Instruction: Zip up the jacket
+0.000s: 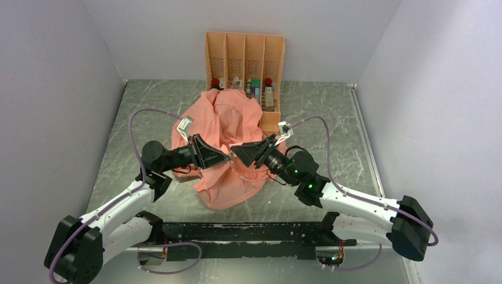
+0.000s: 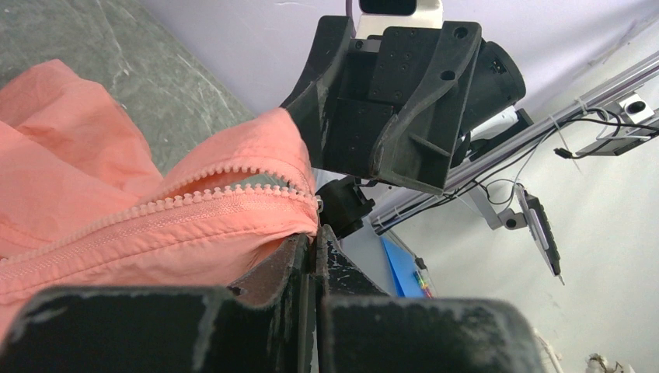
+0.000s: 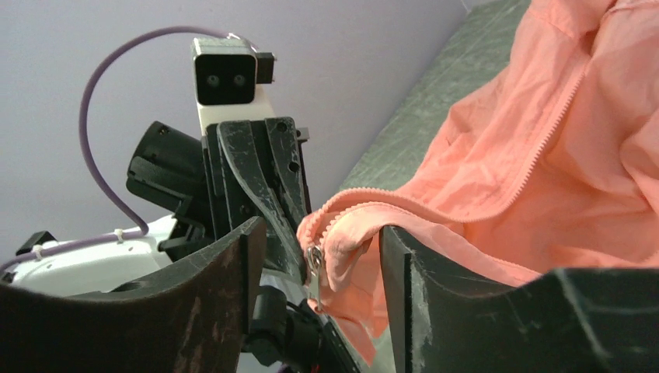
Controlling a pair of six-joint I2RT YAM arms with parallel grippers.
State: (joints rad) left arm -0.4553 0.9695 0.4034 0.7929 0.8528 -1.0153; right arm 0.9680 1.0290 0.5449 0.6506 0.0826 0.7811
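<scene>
Since the thin salmon-pink fabric jacket (image 1: 225, 118) is limp, left tool (image 2: 315, 233) clamps its zipper end; right tool (image 3: 322, 233), apart, should pinch the metal pull (image 3: 315, 260), centre frame.

Crumpled salmon-pink jacket (image 1: 228, 118) (front partly unzipped)

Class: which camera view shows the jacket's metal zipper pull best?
The right wrist view: the zipper pull hangs plainly at the lifted edge of the jacket. The left wrist view shows only a metal glint there; in the top view it cannot be made out.
</scene>
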